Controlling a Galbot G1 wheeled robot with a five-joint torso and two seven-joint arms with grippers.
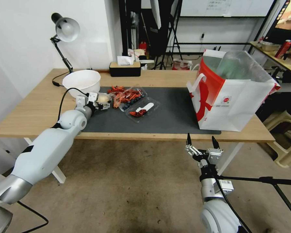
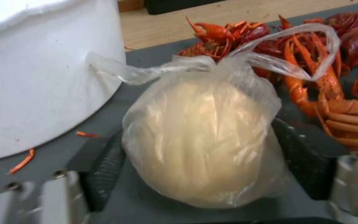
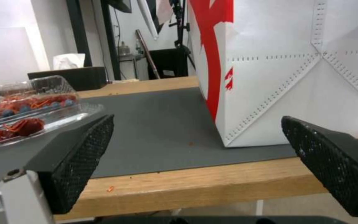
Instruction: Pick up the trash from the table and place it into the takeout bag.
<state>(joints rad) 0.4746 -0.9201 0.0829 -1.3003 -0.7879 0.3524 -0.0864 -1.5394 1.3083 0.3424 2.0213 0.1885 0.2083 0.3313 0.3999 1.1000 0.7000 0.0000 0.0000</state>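
The trash lies on the dark mat (image 1: 171, 113) of the table (image 1: 38, 106): a beige bun in a knotted clear bag (image 1: 102, 98) (image 2: 199, 140), red crayfish shells (image 1: 126, 94) (image 2: 332, 93), and a clear clamshell (image 1: 137, 103) (image 3: 29, 99) with shells, blueberries and a white spoon (image 1: 145, 107). My left gripper (image 1: 102, 102) (image 2: 197, 130) is open, its fingers (image 2: 108, 161) flanking the bagged bun closely. The takeout bag (image 1: 229, 97) (image 3: 295, 68) stands upright at the table's right end. My right gripper (image 1: 202, 140) (image 3: 195, 124) hangs open just above the table's front edge, empty.
A white bowl (image 1: 81, 82) (image 2: 34, 77) stands right beside the bun at the mat's left corner. A desk lamp (image 1: 65, 30) and a black tissue box (image 1: 124, 68) sit at the back. A tripod leg (image 1: 265, 179) crosses the floor near my right arm.
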